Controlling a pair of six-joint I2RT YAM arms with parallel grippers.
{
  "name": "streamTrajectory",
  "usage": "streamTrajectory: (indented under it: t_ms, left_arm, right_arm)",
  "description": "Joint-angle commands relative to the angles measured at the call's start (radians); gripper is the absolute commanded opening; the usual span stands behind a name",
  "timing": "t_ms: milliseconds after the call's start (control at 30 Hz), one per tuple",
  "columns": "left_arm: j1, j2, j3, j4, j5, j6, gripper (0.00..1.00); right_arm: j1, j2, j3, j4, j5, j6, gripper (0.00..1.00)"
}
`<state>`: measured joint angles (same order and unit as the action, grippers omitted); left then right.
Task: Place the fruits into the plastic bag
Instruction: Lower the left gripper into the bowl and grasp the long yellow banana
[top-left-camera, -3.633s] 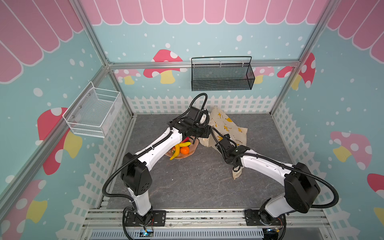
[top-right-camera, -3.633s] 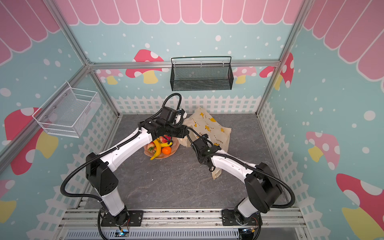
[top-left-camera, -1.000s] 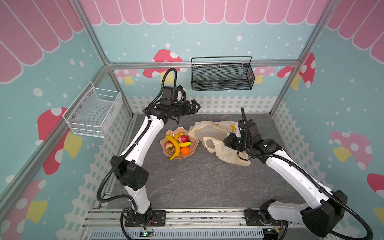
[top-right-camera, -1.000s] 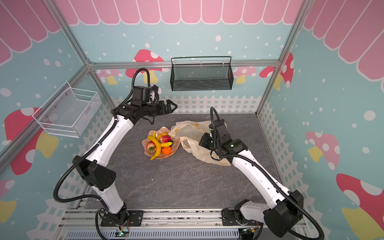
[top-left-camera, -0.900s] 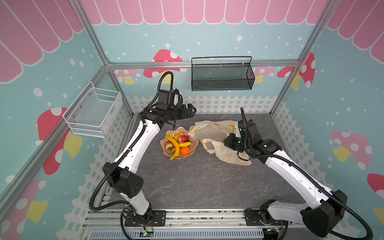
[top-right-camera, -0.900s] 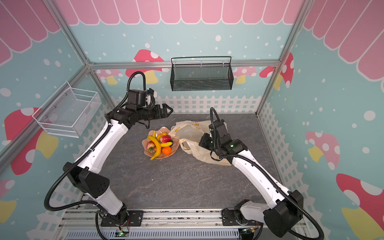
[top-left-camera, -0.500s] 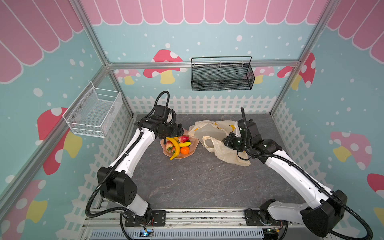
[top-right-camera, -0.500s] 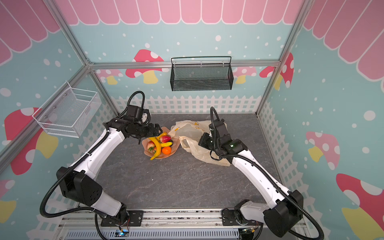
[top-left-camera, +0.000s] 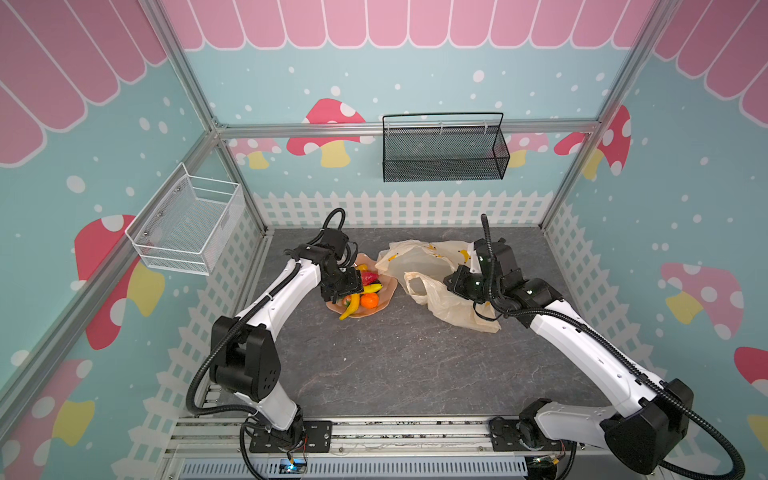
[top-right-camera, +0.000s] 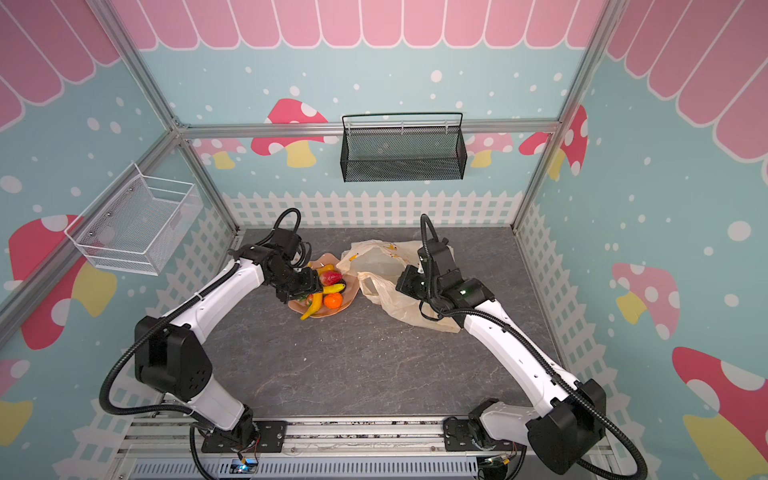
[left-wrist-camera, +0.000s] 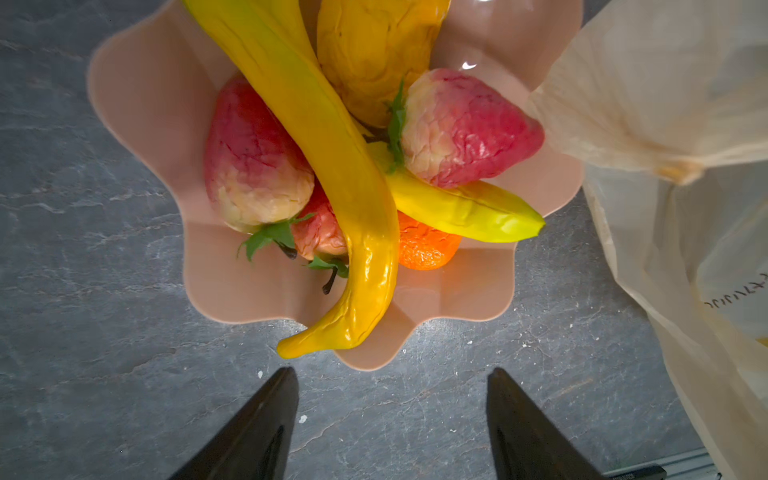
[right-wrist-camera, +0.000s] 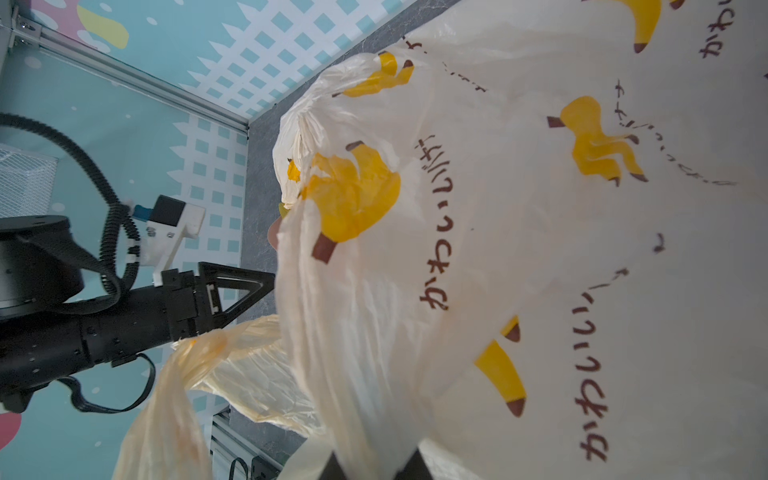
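Fruits, seven counted, all heaped in one pink wavy-edged dish (left-wrist-camera: 153, 95) on the grey surface (top-left-camera: 395, 365).
Bananas, two: long banana (left-wrist-camera: 324, 166) lying across the heap with its tip past the rim; short banana (left-wrist-camera: 465, 212) tucked under it.
Strawberries, three: pale-ended strawberry (left-wrist-camera: 253, 162); red strawberry (left-wrist-camera: 465, 129) on the bag side; small strawberry (left-wrist-camera: 318, 235) half hidden beneath the long banana.
Round fruit, one: orange (left-wrist-camera: 424, 251), mostly covered by both bananas.
Remainder, one: yellowish-tan piece (left-wrist-camera: 374, 50).
Carrier, one: plastic bag (top-left-camera: 432, 266), cream with yellow banana prints, held up open by the right claw just beside the dish, on the right arm's side.
Claws, two: left claw (left-wrist-camera: 392, 372) poised above the dish, jaws apart, nothing between them; right claw (right-wrist-camera: 374, 467) pinched closed on a fold of the plastic bag.
Wall fittings, two: black mesh basket (top-left-camera: 442, 153) on the rear wall; white wire basket (top-left-camera: 187, 224) on the left wall.
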<state>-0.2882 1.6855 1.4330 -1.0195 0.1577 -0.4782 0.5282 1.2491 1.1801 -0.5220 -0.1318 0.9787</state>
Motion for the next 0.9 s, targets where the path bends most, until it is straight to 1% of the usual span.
streamTrajectory:
  t_ms: [0, 200, 600, 667, 867]
  left_arm:
    - [-0.012, 0.046, 0.022, 0.009, -0.074, -0.038, 0.69]
    - [-0.029, 0.099, 0.039, 0.043, -0.132, -0.04, 0.65]
    - [-0.037, 0.155, 0.023, 0.101, -0.147, -0.051, 0.55]
    - [-0.038, 0.155, 0.018, 0.126, -0.125, -0.043, 0.53]
    - [-0.049, 0.169, 0.019, 0.134, -0.113, -0.04, 0.48]
  right_arm:
    - [-0.002, -0.01, -0.013, 0.019, -0.009, 0.015, 0.0]
    - [-0.001, -0.015, -0.017, 0.025, -0.012, 0.016, 0.0]
    - [-0.001, -0.016, -0.017, 0.024, -0.016, 0.008, 0.0]
    - [-0.002, -0.019, -0.017, 0.024, -0.02, 0.008, 0.0]
    - [-0.001, -0.017, -0.016, 0.026, -0.028, 0.0, 0.0]
